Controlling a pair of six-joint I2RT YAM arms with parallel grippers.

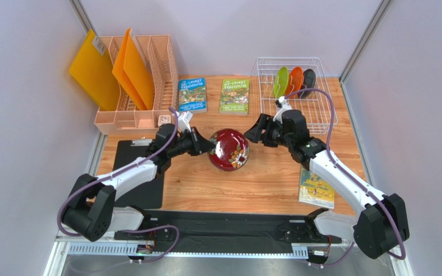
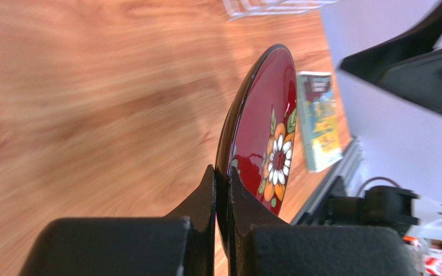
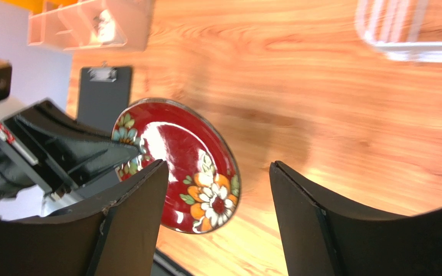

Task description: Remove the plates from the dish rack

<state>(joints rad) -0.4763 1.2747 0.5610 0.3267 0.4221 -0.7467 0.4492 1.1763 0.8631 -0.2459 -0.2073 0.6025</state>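
My left gripper (image 1: 208, 144) is shut on the left rim of the dark red floral plate (image 1: 228, 149) and holds it above the middle of the table. The left wrist view shows the plate (image 2: 263, 126) edge-on between my fingers (image 2: 224, 181). My right gripper (image 1: 251, 134) is open and empty just right of the plate, apart from it; the plate also shows in the right wrist view (image 3: 183, 164), beyond the gripper (image 3: 217, 172). The lime green plate (image 1: 280, 82), the orange plate (image 1: 295, 81) and the dark plate (image 1: 308, 81) stand upright in the white wire dish rack (image 1: 321, 115) at the back right.
A peach slotted organiser (image 1: 142, 92) with orange folders stands at the back left. Two books (image 1: 192, 95) (image 1: 235, 96) lie at the back centre, a third book (image 1: 316, 188) at the front right. A black clipboard (image 1: 140, 172) lies at the front left.
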